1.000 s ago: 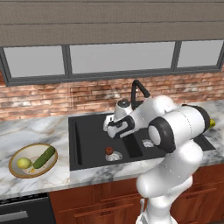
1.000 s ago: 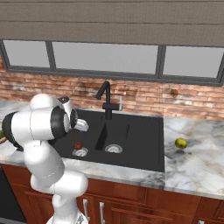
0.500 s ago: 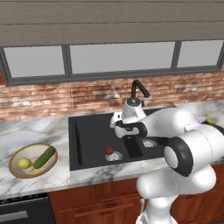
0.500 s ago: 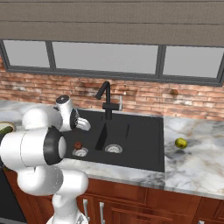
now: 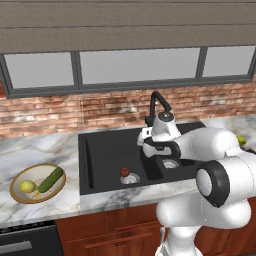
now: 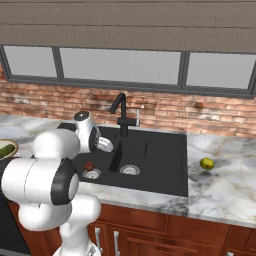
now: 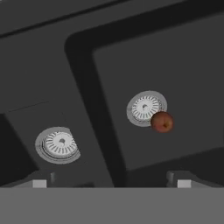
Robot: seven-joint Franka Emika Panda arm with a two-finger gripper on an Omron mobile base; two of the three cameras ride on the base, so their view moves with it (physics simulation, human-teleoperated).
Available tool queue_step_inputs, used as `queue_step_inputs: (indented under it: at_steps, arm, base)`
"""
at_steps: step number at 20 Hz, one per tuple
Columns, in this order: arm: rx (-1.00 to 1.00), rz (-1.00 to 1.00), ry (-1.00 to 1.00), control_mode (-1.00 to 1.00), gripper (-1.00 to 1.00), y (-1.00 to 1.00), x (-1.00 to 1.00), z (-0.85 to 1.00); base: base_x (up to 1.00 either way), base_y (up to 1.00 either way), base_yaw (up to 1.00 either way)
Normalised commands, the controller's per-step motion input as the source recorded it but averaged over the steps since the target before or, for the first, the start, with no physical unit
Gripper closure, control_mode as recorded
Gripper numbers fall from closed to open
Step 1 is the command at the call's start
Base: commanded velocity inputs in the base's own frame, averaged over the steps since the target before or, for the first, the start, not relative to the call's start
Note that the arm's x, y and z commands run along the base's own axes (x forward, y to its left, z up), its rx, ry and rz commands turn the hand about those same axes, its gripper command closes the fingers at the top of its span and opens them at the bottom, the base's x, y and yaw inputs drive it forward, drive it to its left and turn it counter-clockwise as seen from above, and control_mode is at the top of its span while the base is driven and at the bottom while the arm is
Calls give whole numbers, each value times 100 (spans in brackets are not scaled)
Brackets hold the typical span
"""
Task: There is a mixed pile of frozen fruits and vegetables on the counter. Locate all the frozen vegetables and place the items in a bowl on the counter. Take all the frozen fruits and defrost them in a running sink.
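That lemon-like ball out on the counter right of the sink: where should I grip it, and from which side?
Grip the lemon-like ball across its middle, coming straight down. It is small, round and alone on the flat counter, so no side is likely better. The gripper, open, is over the sink.

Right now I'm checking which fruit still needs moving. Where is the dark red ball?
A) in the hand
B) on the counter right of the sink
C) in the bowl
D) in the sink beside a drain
D: the red ball lies in the sink against a drain.
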Motion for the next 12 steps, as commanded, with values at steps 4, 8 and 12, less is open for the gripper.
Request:
queue_step_inputs:
  at_steps: [4,8,12]
  arm:
    - [0,-1,0,-100,-100,-90,-11,0]
    - [0,-4,0,-100,-100,-90,-19,0]
    - [0,-5,0,-100,-100,-86,-16,0]
  base:
    - [0,0,0]
    - [0,0,0]
    - [0,0,0]
